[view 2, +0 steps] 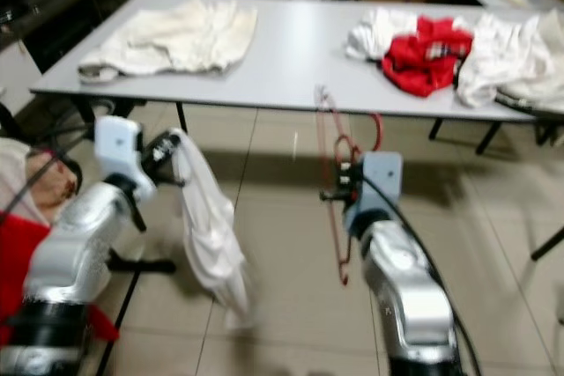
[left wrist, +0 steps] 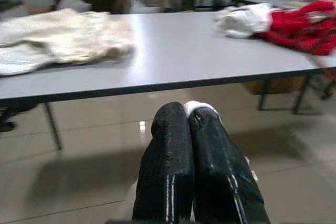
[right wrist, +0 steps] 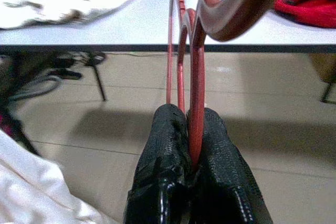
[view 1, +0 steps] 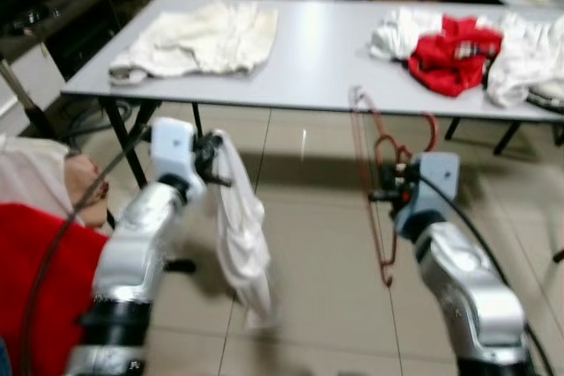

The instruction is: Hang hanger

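Right gripper (right wrist: pixel 191 153): jaws clamped on thin red wire hanger (view 1: pixel 374 187), hook rising above them.
Left gripper (left wrist: pixel 189 129): jaws pinched on limp white cloth garment (view 1: pixel 240 226) dangling below.
Advice: keep both grips firm; carry hook upright.

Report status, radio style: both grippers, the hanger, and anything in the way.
Left gripper shut on white garment, hanging free. Right gripper shut on red hanger, held upright. Grey table with clothes ahead; no rail visible.
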Tool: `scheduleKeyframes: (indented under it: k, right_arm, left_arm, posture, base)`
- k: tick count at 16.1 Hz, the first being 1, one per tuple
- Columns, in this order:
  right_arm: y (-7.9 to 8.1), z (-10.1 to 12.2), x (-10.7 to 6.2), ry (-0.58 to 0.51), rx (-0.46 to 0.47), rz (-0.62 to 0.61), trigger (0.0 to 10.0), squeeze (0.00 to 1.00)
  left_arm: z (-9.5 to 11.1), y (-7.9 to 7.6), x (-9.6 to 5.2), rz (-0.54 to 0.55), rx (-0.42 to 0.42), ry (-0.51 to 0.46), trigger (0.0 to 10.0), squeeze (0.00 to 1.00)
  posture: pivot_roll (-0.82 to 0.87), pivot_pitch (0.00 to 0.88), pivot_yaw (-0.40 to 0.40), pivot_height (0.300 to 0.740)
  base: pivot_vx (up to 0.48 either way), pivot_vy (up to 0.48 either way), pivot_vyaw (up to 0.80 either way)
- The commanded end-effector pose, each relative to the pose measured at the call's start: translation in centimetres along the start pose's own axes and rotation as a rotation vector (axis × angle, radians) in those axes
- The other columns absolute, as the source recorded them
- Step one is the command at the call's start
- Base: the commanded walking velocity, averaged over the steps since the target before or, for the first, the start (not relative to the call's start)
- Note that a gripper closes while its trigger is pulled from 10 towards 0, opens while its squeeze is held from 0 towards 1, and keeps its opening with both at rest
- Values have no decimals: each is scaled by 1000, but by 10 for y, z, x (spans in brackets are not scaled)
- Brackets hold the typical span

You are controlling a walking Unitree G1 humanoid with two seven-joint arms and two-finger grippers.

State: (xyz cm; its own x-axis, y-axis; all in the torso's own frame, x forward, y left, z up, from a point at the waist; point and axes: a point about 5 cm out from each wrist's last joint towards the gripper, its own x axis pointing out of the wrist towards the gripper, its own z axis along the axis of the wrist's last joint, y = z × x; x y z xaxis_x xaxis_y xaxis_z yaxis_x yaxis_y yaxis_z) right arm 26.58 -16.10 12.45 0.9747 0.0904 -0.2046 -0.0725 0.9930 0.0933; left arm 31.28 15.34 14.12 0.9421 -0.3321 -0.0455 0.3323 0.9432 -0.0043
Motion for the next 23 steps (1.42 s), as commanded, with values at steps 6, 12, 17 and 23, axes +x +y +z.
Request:
scheduleKeyframes:
  k: [6,12,17,23]
  right_arm:
    - [4,10,3,-44,-19,31,10000,0]
    - [8,13,5,-49,-43,87,10000,0]
    - [7,11,7,-43,-67,91,10000,0]
    - [8,5,10,-38,-90,98,10000,0]
  left_arm:
    - [12,11,-2,22,25,-37,10000,0]
    - [13,13,-2,29,26,-40,10000,0]
    - [11,13,-4,39,27,-38,10000,0]
    - [5,12,-10,44,45,-15,10000,0]
  posture:
    - [-121,0,21,740]
    - [-117,0,10,740]
    - [-109,0,-6,740]
    - [-82,0,-23,740]
  base:
    - [303,0,0]
    - [309,0,0]
    - [328,0,0]
    - [330,0,0]
